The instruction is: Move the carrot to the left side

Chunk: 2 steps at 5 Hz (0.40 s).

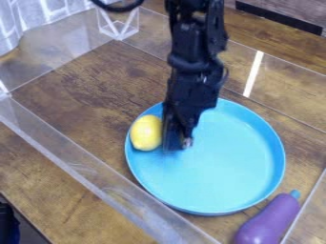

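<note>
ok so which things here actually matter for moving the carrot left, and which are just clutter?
Job:
- carrot, the small yellow lemon-like oval, at the left rim of the plate
- gripper, pointing down, shut, right beside the carrot

Lying about:
- blue plate
- purple eggplant-shaped toy, bottom right, off the plate
- clear plastic wall along the table's near edge
</note>
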Each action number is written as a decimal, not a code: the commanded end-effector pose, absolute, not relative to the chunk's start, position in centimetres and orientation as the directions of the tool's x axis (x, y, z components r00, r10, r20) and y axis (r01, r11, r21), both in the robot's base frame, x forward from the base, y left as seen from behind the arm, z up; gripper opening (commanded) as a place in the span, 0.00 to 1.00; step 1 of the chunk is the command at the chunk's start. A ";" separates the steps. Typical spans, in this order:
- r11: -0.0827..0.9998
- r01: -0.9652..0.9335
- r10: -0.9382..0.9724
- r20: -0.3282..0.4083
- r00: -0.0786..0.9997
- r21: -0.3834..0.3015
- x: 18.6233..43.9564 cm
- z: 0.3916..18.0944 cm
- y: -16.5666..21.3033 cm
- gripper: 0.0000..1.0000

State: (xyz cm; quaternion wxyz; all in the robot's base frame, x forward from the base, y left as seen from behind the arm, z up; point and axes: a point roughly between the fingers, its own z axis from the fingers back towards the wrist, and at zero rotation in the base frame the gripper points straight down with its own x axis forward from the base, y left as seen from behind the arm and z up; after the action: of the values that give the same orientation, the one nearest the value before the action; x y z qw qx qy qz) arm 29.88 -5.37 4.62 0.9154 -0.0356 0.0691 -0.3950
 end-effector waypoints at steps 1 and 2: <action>0.707 0.706 -0.707 -0.042 0.706 -0.027 31.7 8.9 -3.6 0.00; 0.723 0.691 -0.690 -0.044 0.722 0.006 32.3 10.8 -2.1 0.00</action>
State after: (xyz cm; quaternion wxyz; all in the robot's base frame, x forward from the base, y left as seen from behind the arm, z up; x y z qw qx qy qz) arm 31.44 -2.61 7.93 0.9238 -0.0032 0.0645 -0.3774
